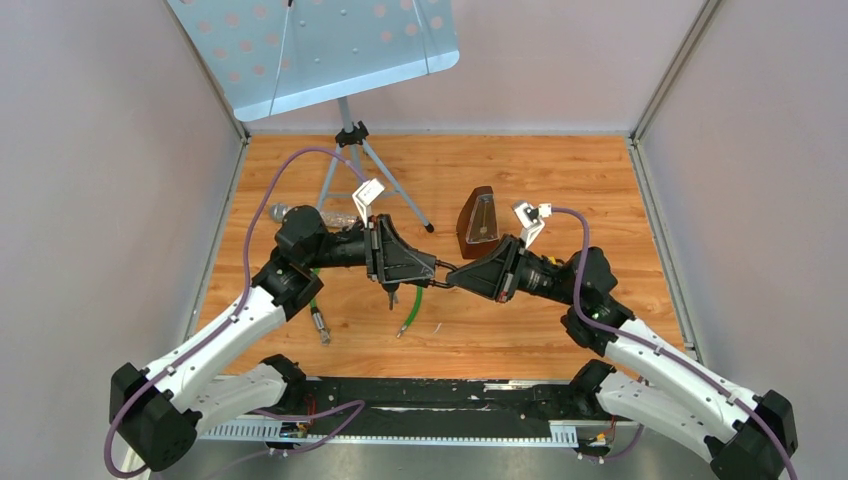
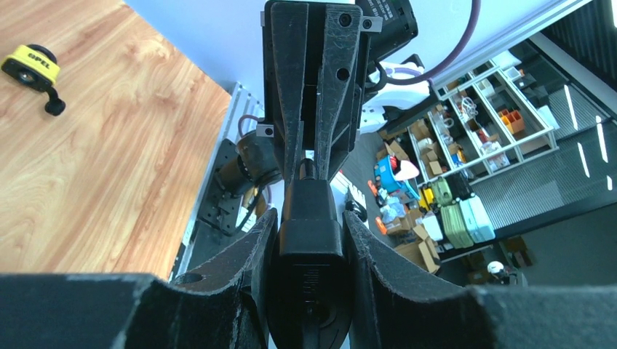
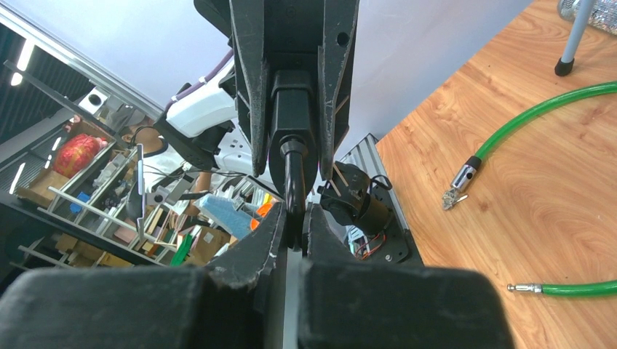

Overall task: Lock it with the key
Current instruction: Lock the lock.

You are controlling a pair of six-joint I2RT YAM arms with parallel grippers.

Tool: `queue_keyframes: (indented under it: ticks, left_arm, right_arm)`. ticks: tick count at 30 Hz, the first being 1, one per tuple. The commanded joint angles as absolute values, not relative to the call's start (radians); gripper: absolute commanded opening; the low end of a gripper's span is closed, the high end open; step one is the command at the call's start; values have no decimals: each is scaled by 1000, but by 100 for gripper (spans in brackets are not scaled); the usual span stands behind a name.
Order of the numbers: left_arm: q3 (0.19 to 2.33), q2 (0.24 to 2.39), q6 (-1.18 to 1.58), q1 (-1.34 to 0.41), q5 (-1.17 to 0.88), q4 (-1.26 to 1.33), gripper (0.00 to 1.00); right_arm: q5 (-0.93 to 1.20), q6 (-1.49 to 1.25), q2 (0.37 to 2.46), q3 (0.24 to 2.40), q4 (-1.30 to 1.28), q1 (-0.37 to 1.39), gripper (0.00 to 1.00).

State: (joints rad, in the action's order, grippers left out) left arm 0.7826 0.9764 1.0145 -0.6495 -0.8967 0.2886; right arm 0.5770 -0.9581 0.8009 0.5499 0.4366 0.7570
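My left gripper (image 1: 428, 268) is shut on the black lock body (image 2: 308, 251), held in the air above the table's middle. The lock also shows in the right wrist view (image 3: 293, 116), between the left fingers (image 3: 247, 87). A dark key (image 3: 294, 185) sticks out of the lock's end. My right gripper (image 1: 453, 277) faces the left one tip to tip and is shut on that key's outer end. The right fingers (image 2: 342, 109) show in the left wrist view just beyond the lock. A green cable (image 1: 412, 310) lies on the table.
A brown metronome (image 1: 479, 217) stands just behind the grippers. A music stand's tripod (image 1: 372, 165) is at the back left, with a silvery bottle (image 1: 300, 213) beside it. A yellow tape measure (image 2: 30, 64) lies on the wood. Green cable ends (image 3: 460, 182) lie below.
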Motion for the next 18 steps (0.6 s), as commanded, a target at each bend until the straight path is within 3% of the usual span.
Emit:
queue_keyframes:
  ticks: [1,18]
  left_arm:
    - [793,1020,1004,-709,-899,388,0]
    - [795,1145,946,-797,-794,322,0]
  right_arm:
    - [588,-928,886,625,512,812,0]
    - [513,-843,977,697,590,945,0]
